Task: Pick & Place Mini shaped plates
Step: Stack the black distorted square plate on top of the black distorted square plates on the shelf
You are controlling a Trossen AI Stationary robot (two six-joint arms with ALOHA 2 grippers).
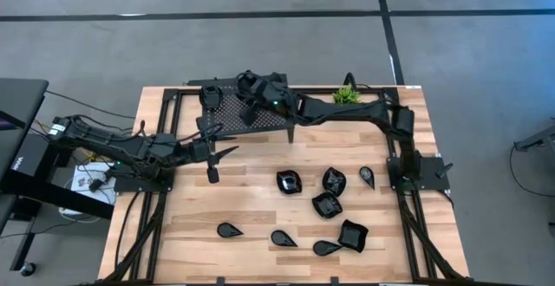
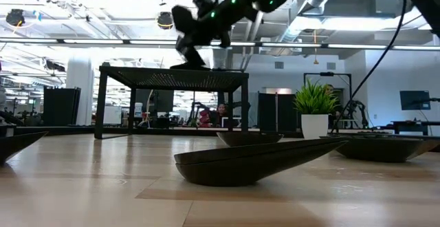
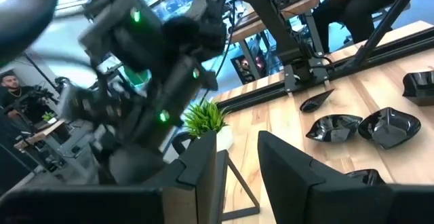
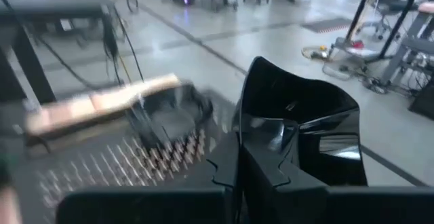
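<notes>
A: On the left, the left gripper (image 1: 212,152) hangs over bare wood beside the stand (image 1: 227,115). Its fingers (image 3: 203,159) stand apart and hold nothing.

B: And the right gripper (image 1: 246,106)?

A: It is above the stand, and its fingers are clamped on a glossy black plate (image 4: 298,132). One plate (image 1: 210,94) already lies on the stand.

B: So the step is the placing?

A: It seems so. The next move probably needs a gentle lowering onto the perforated top, near the first plate but not on it, and then an opening of the fingers. The other plates (image 1: 327,204) wait on the table (image 1: 260,208), to the right.
</notes>
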